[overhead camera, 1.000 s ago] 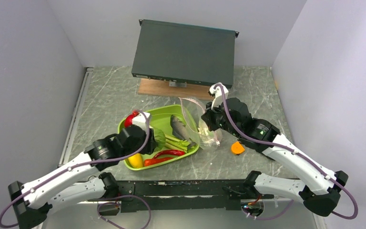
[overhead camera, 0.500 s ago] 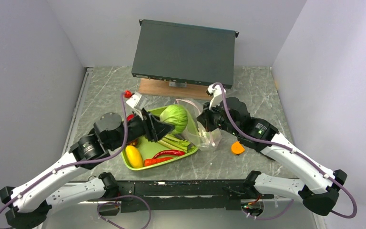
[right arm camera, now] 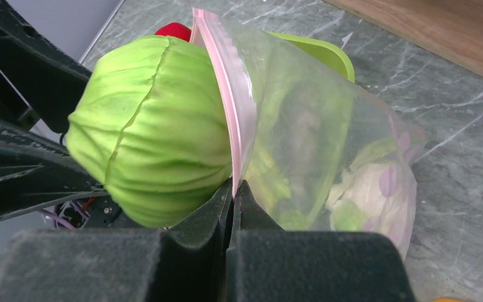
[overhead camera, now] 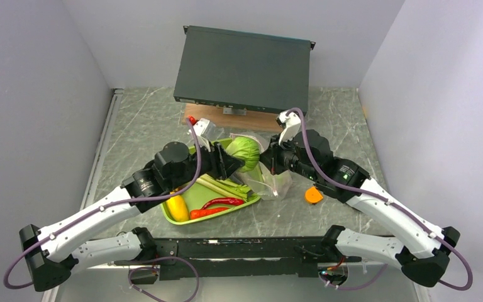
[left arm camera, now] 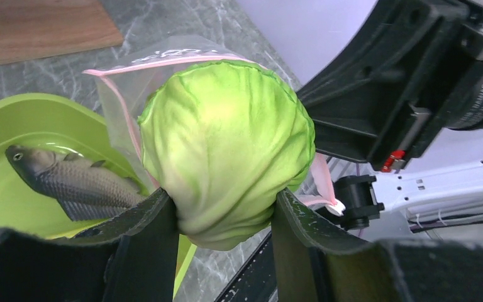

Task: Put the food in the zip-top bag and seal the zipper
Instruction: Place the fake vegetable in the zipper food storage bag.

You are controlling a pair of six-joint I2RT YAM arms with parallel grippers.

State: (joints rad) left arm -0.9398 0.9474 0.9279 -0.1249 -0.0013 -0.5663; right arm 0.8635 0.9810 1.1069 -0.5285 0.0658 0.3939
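A pale green cabbage point(left arm camera: 226, 145) is held in the air at the mouth of the zip-top bag point(right arm camera: 314, 145), touching its pink zipper point(right arm camera: 226, 94) but not yet inside. The left gripper point(left arm camera: 223, 211) clamps the cabbage between half-spread fingers. The right gripper point(right arm camera: 233, 201) is pinched tight on the bag's rim, holding the mouth up just right of the lime-green tray point(overhead camera: 195, 195). The cabbage looks nearly as wide as the opening, so it could catch the rim, tug the plastic out of the pinch, or drop onto the table. Count: one cabbage and one bag, which holds some pale and purple pieces too blurred to number. In the tray are one grey fish point(left arm camera: 69, 182), one red chilli point(overhead camera: 223, 202), a thicker orange-red vegetable, one yellow fruit point(overhead camera: 177, 207) and a bundle of green stalks point(overhead camera: 223, 187).
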